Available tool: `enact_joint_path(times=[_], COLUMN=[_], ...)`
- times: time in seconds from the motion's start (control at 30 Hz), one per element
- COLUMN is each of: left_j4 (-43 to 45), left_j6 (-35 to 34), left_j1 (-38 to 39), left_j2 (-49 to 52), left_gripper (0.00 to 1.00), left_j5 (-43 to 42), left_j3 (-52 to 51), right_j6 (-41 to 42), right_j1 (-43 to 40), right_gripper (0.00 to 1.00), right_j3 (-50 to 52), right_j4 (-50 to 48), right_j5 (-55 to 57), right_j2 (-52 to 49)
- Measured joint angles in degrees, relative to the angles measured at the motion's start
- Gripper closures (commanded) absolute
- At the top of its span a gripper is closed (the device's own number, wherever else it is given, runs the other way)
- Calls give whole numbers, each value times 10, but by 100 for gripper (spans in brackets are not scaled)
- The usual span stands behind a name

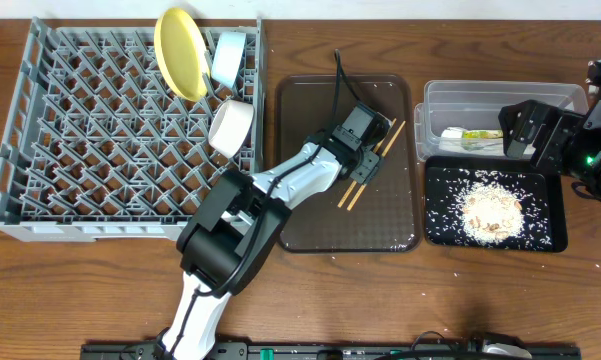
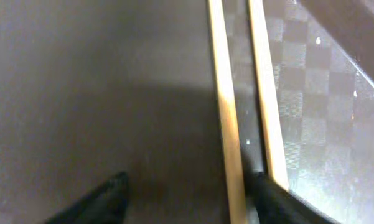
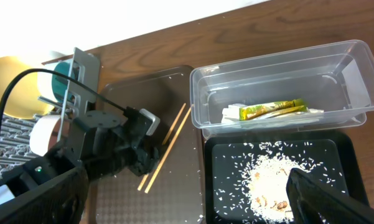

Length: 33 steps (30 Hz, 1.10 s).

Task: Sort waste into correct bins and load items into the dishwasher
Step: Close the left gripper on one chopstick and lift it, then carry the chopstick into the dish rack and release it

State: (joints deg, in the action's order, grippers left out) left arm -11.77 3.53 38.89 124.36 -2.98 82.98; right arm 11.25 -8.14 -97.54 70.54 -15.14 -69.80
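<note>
The pair of chopsticks [image 1: 370, 165] lies slanted on the brown tray [image 1: 320, 215]. My left gripper [image 1: 365, 160] is down on them, open. In the left wrist view one chopstick [image 2: 227, 124] runs between the fingers, close to the right fingertip [image 2: 271, 196]. The other chopstick [image 2: 266, 106] lies just outside that fingertip, and the left fingertip [image 2: 109, 199] stands well apart. My right gripper [image 1: 515, 130] hangs open above the clear tub [image 1: 500, 97]. The tub holds the wrapper [image 3: 275, 109] and the napkin [image 3: 233, 114]. Rice scraps [image 1: 492, 210] cover the black tray [image 1: 440, 225].
The grey dish rack [image 1: 70, 150] fills the left side. In its far right corner stand the yellow plate [image 1: 180, 50], a light blue bowl [image 1: 228, 57] and a white bowl [image 1: 230, 125]. A black cable [image 1: 338, 85] crosses the brown tray's far end.
</note>
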Motion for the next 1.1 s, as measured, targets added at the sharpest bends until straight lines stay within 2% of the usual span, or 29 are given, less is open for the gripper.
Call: enact_joint_path(times=[0.1,0.2,0.27,0.5,0.63,0.93,1.1], left_j4=[1,1,0,-40,-86,-192,-287], left_j6=[-1,4,7,9,9,8,8], left_j1=[0,2,4,7,-1,-82,-167], left_j2=[1,1,0,-15,-59,-314,-410], left_gripper=[78,81,92,92,92,92,92], left_j5=[0,-1,0,3,3,9,63], left_j3=[0,0,0,-1,-4,-5,-3], right_j6=[0,0,0,0,0,0,0], right_j1=[0,0,0,0,0,0,0], right_gripper=[1,1,1,1,1,1,1], right_j3=[0,0,0,0,0,0,0], right_j4=[0,0,0,0,0,0,0], right_j5=[0,0,0,0,0,0,0], right_j2=[0,0,0,0,0,0,0])
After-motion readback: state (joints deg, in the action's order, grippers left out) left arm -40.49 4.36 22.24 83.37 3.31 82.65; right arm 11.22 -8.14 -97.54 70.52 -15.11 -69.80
